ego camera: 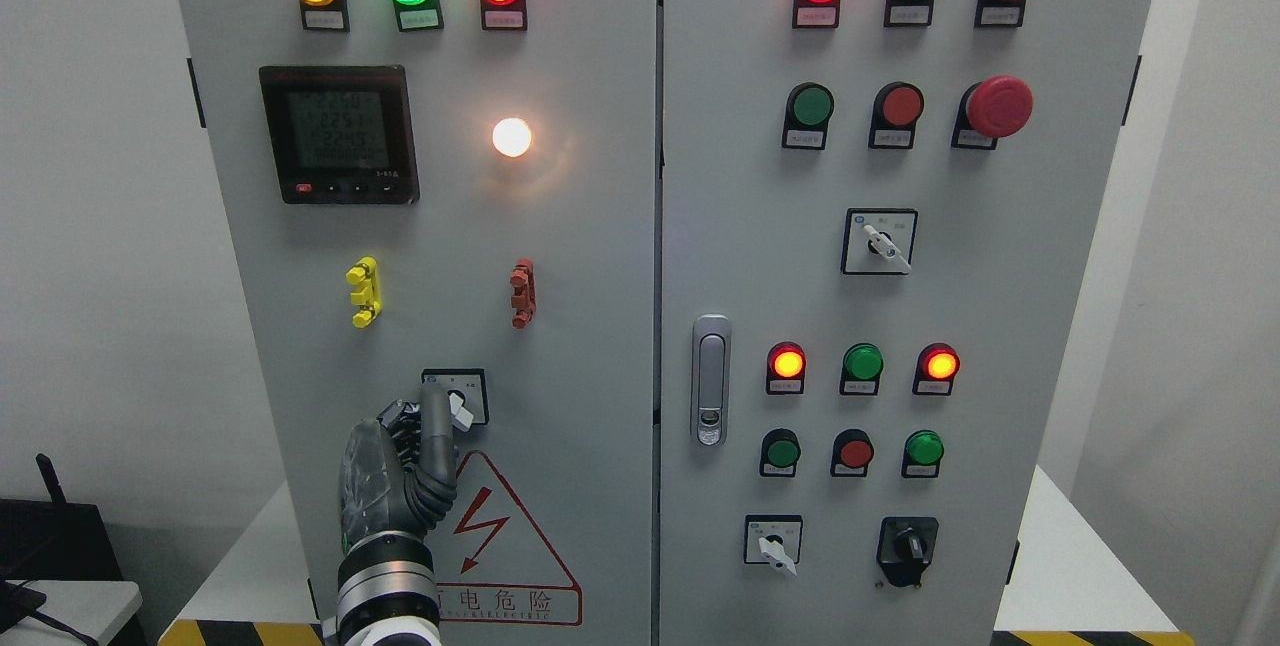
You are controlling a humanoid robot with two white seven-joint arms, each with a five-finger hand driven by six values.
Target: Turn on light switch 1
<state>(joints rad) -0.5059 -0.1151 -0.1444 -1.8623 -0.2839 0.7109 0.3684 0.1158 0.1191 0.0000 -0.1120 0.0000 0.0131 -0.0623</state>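
White walls [90,226] left and right, evenly lit, no hard shadows. Low white platform [1080,576] at bottom right, another white surface [230,566] at lower left. Yellow-black hazard tape [250,634] along the bottom edge. Far lower left: dark device with a thin black antenna [48,478] behind a white ledge [75,606].

My left hand [400,461] covers the lower left part of the rotary switch [457,396] just above it, but I can see the knob, turned toward the lower right. Below the hand, the arm is cut off by the bottom edge. The small label plates [421,20] high above it are too small to read.
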